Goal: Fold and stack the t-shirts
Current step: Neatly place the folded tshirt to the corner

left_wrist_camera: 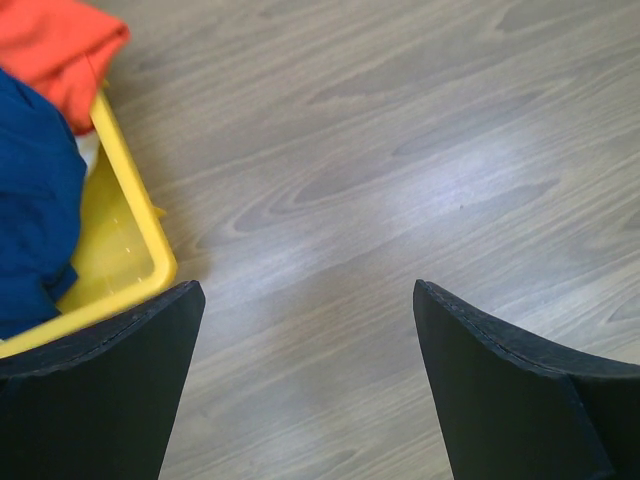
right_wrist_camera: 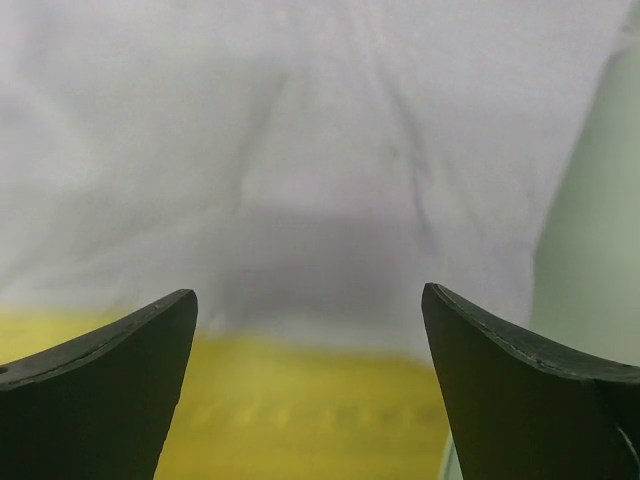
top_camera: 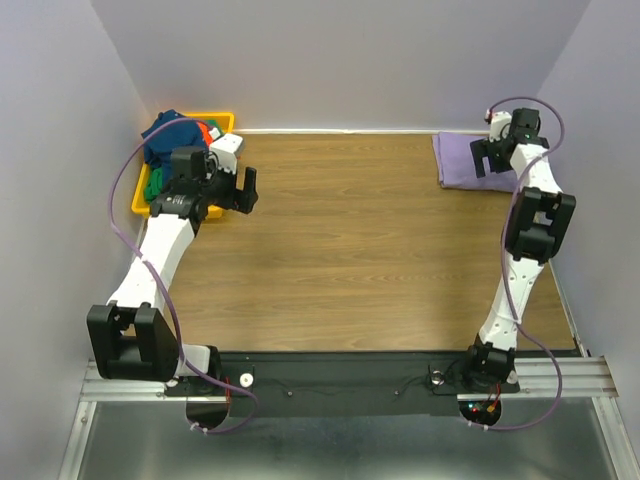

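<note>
Four t-shirts show in all: one lavender, one navy, one orange-red and one green. There are two pincers and one bin.

The lavender t-shirt (top_camera: pixel 458 160) lies folded flat right under the right pincer (top_camera: pixel 492 158). Its longer side seems to run left to right across the table (top_camera: pixel 350 250), though the arm hides its right end. In the right wrist view its cloth fills the space beyond the fingers (right_wrist_camera: pixel 110 380), which stand spread wide and pinch nothing.

The left pincer (top_camera: pixel 235 195) is also spread and empty over bare wood. Just to its left sits the yellow bin (top_camera: pixel 222 120). The navy t-shirt (top_camera: pixel 165 135), orange-red t-shirt (top_camera: pixel 207 130) and green t-shirt (top_camera: pixel 152 185) are bunched in the bin with no clear long axis. The navy one spills over the bin's far rim.
</note>
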Tool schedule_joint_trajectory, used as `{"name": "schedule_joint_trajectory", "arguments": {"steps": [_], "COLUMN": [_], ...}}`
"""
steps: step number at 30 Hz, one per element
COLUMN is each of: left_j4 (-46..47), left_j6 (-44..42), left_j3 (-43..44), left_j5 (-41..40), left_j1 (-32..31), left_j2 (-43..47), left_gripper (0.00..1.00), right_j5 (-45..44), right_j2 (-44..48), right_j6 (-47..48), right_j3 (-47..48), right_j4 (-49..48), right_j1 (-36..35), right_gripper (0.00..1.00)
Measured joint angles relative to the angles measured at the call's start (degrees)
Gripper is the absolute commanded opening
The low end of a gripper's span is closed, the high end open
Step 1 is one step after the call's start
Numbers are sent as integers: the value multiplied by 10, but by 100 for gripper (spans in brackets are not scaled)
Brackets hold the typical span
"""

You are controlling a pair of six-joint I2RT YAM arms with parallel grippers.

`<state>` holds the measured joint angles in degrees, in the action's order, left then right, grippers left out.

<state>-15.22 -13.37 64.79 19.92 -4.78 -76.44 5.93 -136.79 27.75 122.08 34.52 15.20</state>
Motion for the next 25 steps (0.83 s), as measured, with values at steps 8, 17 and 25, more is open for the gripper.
{"name": "schedule_joint_trajectory", "arguments": {"steps": [8, 17, 25], "left_j4": [-19, -46, -50], "left_j6": [-1, -28, -50], "left_j3": [56, 24, -114], "left_j5": [42, 1, -33], "left_j1": [0, 0, 0], "left_j2": [0, 10, 94], "left_gripper": [98, 98, 98], "right_j5": [56, 172, 191], "right_j2": [238, 500, 600], "right_j6": [-44, -110, -109], "right_j3": [-95, -386, -618], "right_j4": [63, 91, 133], "right_j1": [-29, -45, -44], "right_gripper": [100, 100, 100]}}
